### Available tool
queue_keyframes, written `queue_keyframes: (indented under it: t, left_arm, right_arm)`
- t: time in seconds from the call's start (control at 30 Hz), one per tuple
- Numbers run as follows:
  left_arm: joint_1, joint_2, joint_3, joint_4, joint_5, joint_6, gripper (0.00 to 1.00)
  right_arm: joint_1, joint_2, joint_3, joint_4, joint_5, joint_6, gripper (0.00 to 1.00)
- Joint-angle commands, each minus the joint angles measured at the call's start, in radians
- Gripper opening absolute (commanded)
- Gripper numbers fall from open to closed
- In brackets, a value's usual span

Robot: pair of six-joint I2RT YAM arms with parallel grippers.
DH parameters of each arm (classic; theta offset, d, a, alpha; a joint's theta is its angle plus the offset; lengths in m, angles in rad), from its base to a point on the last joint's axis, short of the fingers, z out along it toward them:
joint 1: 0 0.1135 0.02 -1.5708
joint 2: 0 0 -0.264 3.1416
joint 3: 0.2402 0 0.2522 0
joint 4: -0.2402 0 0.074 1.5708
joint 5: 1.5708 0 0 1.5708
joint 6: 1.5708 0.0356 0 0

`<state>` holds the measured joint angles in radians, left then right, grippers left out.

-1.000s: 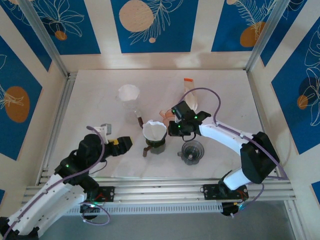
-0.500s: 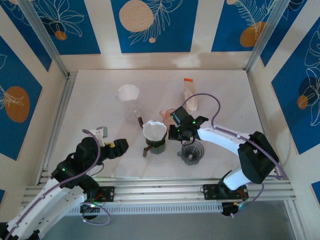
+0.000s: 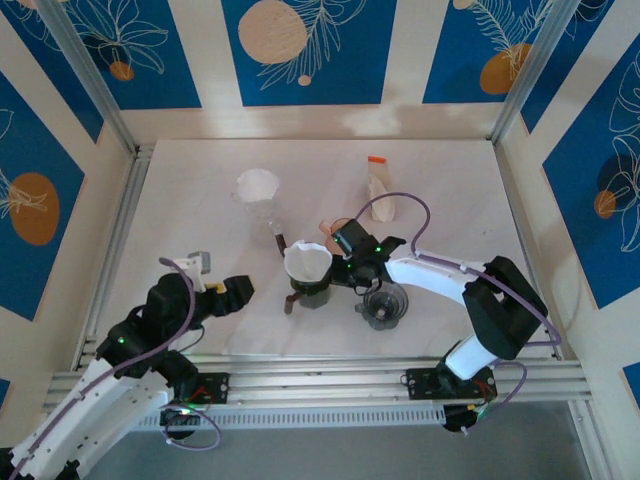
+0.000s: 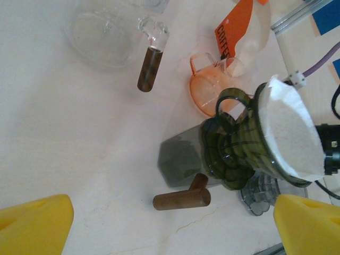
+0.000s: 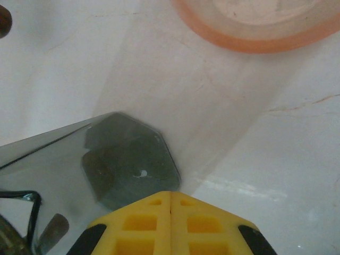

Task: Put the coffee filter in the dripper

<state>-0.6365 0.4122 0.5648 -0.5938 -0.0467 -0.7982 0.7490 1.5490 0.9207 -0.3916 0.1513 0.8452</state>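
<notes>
The white coffee filter (image 3: 308, 262) sits as an open cone inside the dark green dripper (image 4: 234, 149); its paper (image 4: 295, 133) rises above the rim. The dripper stands on a smoky glass server (image 4: 180, 162) with a wooden handle (image 4: 181, 199). My right gripper (image 3: 340, 266) is just right of the dripper. Its yellow fingers are pressed together with nothing between them (image 5: 171, 195), right beside the server's glass wall (image 5: 127, 159). My left gripper (image 3: 238, 289) hovers left of the server, open wide, with its yellow fingertips (image 4: 34, 223) at the frame's bottom corners.
A second clear dripper with a filter (image 3: 258, 188) and a brown-handled glass piece (image 4: 150, 66) stand at the back left. An orange glass cup and a coffee bag (image 3: 378, 188) lie behind my right gripper. A round dark glass piece (image 3: 384, 304) sits right of the server.
My right gripper has slid left and nearer, up against the dripper's right side, and its fingers have closed fully. My left arm has drawn back slightly to the left, still open.
</notes>
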Motion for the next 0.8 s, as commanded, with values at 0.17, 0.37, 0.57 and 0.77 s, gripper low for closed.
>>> queue_keyframes:
  t: [0.17, 0.37, 0.57, 0.77]
  left_arm:
    - [0.013, -0.044, 0.054, -0.056, -0.042, 0.034, 0.97]
    - [0.014, -0.090, 0.052, -0.093, -0.072, 0.037, 0.98]
    - [0.015, -0.091, 0.085, -0.111, -0.100, 0.065, 0.99]
    - [0.015, -0.092, 0.139, -0.132, -0.133, 0.094, 1.00]
  right_arm:
    - [0.058, 0.006, -0.042, 0.102, 0.015, 0.171, 0.04]
    - [0.119, 0.048, -0.031, 0.177, 0.048, 0.261, 0.03]
    - [0.144, 0.121, 0.039, 0.213, 0.028, 0.287, 0.03]
    - [0.165, 0.201, 0.104, 0.265, 0.003, 0.343, 0.03]
